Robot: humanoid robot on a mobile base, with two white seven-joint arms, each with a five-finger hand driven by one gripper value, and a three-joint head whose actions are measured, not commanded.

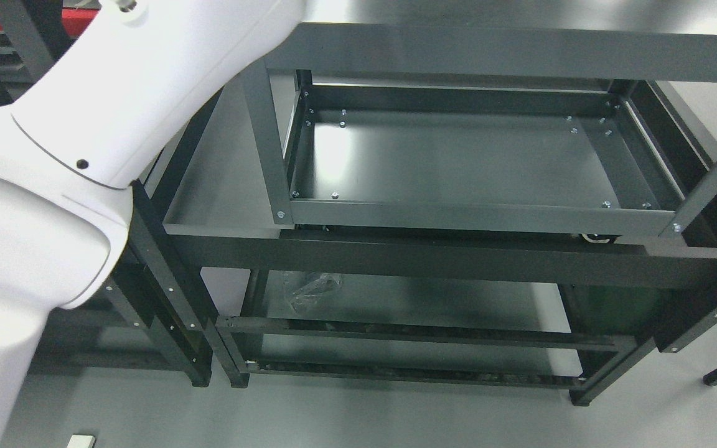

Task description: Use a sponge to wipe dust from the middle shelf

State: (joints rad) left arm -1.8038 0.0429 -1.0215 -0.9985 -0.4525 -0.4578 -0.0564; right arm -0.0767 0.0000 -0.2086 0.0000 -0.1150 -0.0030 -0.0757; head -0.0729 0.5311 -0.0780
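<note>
A black metal shelf unit fills the head view. Its top shelf (520, 53) runs across the upper edge. Below it the middle shelf (458, 158), a shallow dark tray with bolted corners, lies bare with a light glare at its left. No sponge shows anywhere. My left arm (72, 155), a thick white limb, rises from the lower left to the top edge, where its hand passes out of the picture. My right arm does not show.
A crumpled clear plastic wrap (315, 291) lies on the lower shelf (427, 305). A second dark rack (221, 180) stands beside and behind the unit at left. A small white object (81, 442) lies on the grey floor.
</note>
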